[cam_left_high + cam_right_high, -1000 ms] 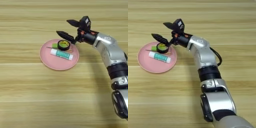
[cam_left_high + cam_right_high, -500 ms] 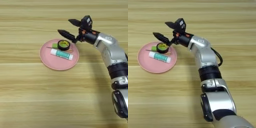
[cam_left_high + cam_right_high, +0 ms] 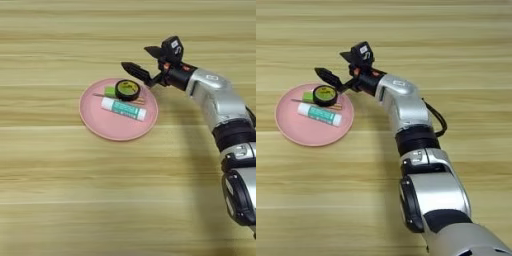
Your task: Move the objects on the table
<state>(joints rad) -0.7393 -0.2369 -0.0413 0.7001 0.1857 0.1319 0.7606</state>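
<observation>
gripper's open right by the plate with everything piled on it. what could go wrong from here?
1. The right gripper is open, its lower finger just over the far rim of the pink plate: coming down, it might clip the rim and shift the plate.
2. The tape roll, green block, screwdriver and glue stick lie crowded together, so closing on one may nudge its neighbours.

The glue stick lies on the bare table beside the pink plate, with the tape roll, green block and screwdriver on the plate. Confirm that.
Not quite. The glue stick lies on the pink plate itself, in front of the tape roll, as the left eye view shows. The rest holds: the tape roll, the green block and the screwdriver are on the plate too.
</observation>
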